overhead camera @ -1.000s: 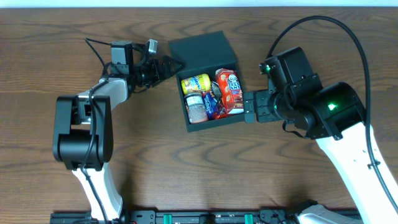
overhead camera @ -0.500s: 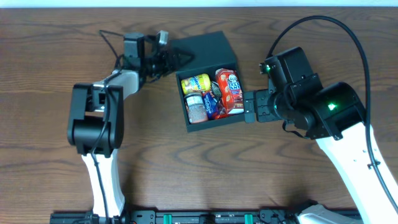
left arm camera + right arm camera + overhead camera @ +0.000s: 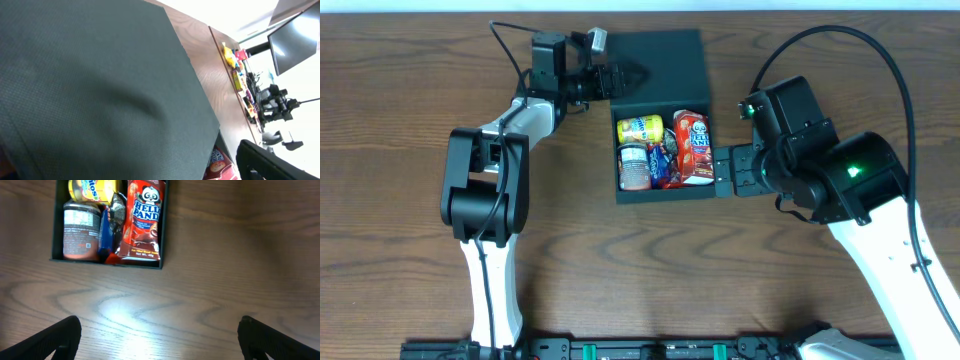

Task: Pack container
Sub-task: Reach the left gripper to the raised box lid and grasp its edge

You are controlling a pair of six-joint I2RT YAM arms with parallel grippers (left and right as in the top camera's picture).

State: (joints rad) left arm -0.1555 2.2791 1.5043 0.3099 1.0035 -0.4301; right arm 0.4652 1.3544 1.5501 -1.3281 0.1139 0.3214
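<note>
The dark teal-grey container (image 3: pixel 665 192) stands open at the table's middle back, its lid (image 3: pixel 660 62) raised behind it. Inside lie a yellow can (image 3: pixel 640 128), a dark can with a white label (image 3: pixel 634 166), a blue wrapper (image 3: pixel 663 163) and a red Hello Panda bag (image 3: pixel 694 145). My left gripper (image 3: pixel 612 80) is at the lid's left edge and is open. The lid (image 3: pixel 90 75) fills the left wrist view, with one finger (image 3: pixel 270 162) showing. My right gripper (image 3: pixel 720 172) is open and empty, just right of the container (image 3: pixel 110 264).
The table's back edge (image 3: pixel 770 12) runs close behind the lid. Bare wood (image 3: pixel 200 295) lies between my right fingers. The left arm's cable (image 3: pixel 505 45) loops near the back left. A monitor (image 3: pixel 295 35) shows far off in the left wrist view.
My left gripper moved right and toward the back with the lid. The container turned from tilted to square with the table. The right arm has not moved.
</note>
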